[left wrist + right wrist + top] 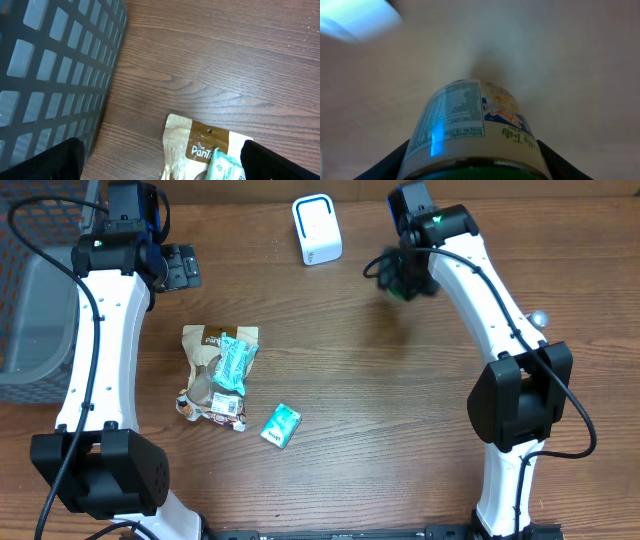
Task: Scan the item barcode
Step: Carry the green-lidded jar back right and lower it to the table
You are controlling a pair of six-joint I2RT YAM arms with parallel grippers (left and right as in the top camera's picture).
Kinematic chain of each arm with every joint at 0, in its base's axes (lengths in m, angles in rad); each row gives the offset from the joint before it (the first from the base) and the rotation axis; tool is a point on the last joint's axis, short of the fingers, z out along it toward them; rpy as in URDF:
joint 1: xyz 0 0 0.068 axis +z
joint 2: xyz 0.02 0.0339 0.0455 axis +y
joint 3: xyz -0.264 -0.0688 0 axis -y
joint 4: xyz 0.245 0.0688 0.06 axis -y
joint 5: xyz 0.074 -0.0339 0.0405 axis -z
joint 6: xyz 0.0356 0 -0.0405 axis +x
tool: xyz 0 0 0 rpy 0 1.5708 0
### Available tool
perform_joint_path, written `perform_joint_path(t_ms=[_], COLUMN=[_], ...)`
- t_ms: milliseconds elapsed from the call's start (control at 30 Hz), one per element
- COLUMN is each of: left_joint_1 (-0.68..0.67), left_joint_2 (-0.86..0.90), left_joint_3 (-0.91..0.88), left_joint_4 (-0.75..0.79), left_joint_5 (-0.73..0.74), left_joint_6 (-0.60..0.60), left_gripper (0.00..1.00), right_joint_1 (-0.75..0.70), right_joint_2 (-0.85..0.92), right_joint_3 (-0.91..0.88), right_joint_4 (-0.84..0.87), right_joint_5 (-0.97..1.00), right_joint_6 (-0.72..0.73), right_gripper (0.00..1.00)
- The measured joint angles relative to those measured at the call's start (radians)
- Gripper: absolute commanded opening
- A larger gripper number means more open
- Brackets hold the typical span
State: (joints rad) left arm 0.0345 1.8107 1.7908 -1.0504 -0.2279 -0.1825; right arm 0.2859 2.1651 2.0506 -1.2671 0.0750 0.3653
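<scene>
My right gripper [404, 278] is shut on a jar [470, 125] with a green lid and a white nutrition label, held above the table to the right of the white scanner [317, 228]. In the right wrist view the black fingers [390, 162] press both sides of the jar just below the lid. A blue stripe of light lies across the label, and the scanner [357, 17] shows blurred at the top left. No barcode can be made out. My left gripper [178, 266] hangs open and holds nothing, its fingers [47, 160] wide apart over the wood.
A brown snack pouch [212, 375] lies left of centre with a teal packet [236, 360] on top; the pouch [200, 145] shows below my left gripper. A small teal packet [281, 425] lies nearer the front. A grey mesh basket [35, 310] stands at the left edge.
</scene>
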Motion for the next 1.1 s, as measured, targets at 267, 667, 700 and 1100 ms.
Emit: perform_joint_path(t_ms=[267,667,700,1100], left_joint_1=[0.0,0.0,0.0,0.0], left_joint_2=[0.0,0.0,0.0,0.0], left_joint_3=[0.0,0.0,0.0,0.0], left_joint_4=[0.0,0.0,0.0,0.0], left_joint_5=[0.0,0.0,0.0,0.0], left_joint_6=[0.0,0.0,0.0,0.0], left_gripper=[1.0,1.0,0.99,0.99], right_joint_1=[-0.044,-0.077,-0.078,-0.079], right_joint_2=[0.0,0.002,0.002,0.002], right_joint_3=[-0.157,-0.327,-0.327,-0.327], right_joint_4=[-0.07,-0.045,-0.046,-0.028], right_joint_5=[0.002,0.001,0.0,0.03], right_joint_6=[0.0,-0.001,-0.006,-0.003], right_gripper=[0.17,0.86,0.95,1.0])
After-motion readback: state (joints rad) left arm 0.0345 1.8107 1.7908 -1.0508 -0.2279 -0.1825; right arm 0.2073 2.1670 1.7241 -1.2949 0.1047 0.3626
